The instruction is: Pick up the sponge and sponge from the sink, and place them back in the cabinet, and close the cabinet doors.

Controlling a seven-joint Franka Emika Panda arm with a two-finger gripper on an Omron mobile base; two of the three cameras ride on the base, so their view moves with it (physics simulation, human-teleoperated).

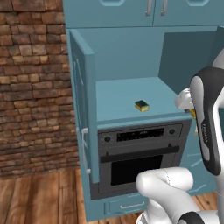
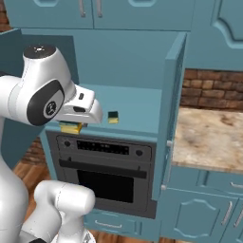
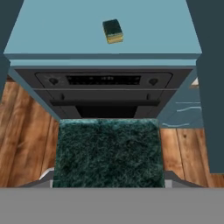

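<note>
arm (image 2: pixel 42 95): glossy white rounded shells | joints: dark grey bands and round caps | cap: small pale emblem | forearm (image 1: pixel 209 127): faint grey lettering along dark strip

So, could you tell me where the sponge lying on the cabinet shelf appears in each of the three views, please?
Left base view: shelf sponge, right of centre on the teal shelf, above the oven.
Right base view, near the picture's middle, just right of the robot's hand.
Hand view, near the top, above centre.
Shared landmark: the black oven directly below the shelf.
</note>
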